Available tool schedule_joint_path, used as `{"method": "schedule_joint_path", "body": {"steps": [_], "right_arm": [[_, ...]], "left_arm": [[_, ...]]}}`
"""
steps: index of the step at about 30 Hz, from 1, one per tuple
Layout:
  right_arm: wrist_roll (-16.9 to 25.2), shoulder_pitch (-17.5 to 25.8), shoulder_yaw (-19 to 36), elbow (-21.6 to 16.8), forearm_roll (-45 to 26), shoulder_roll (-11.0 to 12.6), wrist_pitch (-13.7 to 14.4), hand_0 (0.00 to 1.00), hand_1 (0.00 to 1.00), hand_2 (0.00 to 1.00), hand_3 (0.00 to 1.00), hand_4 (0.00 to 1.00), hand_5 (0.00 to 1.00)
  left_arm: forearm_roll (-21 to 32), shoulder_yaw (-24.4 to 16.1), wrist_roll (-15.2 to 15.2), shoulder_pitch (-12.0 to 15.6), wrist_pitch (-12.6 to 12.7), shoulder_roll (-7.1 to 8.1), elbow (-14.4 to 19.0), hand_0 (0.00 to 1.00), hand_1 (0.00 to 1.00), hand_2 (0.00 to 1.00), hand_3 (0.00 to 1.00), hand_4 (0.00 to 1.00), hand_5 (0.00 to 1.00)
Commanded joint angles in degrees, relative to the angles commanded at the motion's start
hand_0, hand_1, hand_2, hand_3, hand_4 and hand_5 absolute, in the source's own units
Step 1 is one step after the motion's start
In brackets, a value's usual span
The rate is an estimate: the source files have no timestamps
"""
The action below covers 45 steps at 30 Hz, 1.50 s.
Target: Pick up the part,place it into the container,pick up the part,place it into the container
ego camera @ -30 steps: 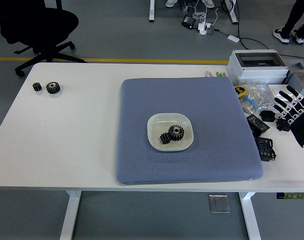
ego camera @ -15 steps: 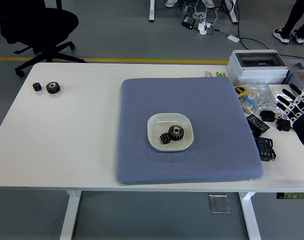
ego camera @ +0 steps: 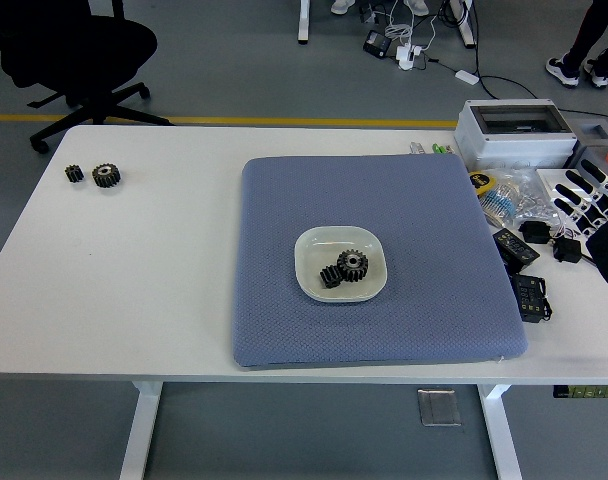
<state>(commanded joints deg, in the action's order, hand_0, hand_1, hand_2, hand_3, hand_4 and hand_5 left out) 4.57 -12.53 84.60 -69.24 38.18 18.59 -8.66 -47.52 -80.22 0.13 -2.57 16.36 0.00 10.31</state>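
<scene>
Head view shows the white table (ego camera: pixel 154 300) first, and on it the blue pad (ego camera: pixel 434 260) that fills the middle. A pale dish (ego camera: pixel 312 243), my container, sits at the pad's centre, and both parts already lie in it: the bigger gear (ego camera: pixel 352 264) and the small gear (ego camera: pixel 330 277), touching each other. So I judge both picks and both placings done, with nothing left to carry over from the pad. My right robot hand (ego camera: pixel 590 200) is at the table's right edge, well apart from the dish, above the clutter of cables, bags and black adapters (ego camera: pixel 519 268) in front of the grey box (ego camera: pixel 514 130); its fingers are spread and it holds nothing. My left robot hand is not in sight. Two more gears (ego camera: pixel 106 175) sit near the far left corner of the table, off the pad, one larger and one smaller just beside it; whether they belong to this job I cannot say. The step in hand looks like the retreat after the last drop. The next move asks only that I bring the arm clear to rest without brushing the loose bits under it.
</scene>
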Motion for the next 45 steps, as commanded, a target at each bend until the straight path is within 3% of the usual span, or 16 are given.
{"method": "schedule_joint_path", "body": {"steps": [45], "right_arm": [[-0.69,-0.42,-0.7,0.01,-0.08,0.52,0.5,0.95,0.843,0.87,0.883,0.998,0.998]], "left_arm": [[0.78,0.09,-0.14,-0.13,0.27,0.0,0.0,0.688,0.699,0.777,0.67,0.767,0.663]]}}
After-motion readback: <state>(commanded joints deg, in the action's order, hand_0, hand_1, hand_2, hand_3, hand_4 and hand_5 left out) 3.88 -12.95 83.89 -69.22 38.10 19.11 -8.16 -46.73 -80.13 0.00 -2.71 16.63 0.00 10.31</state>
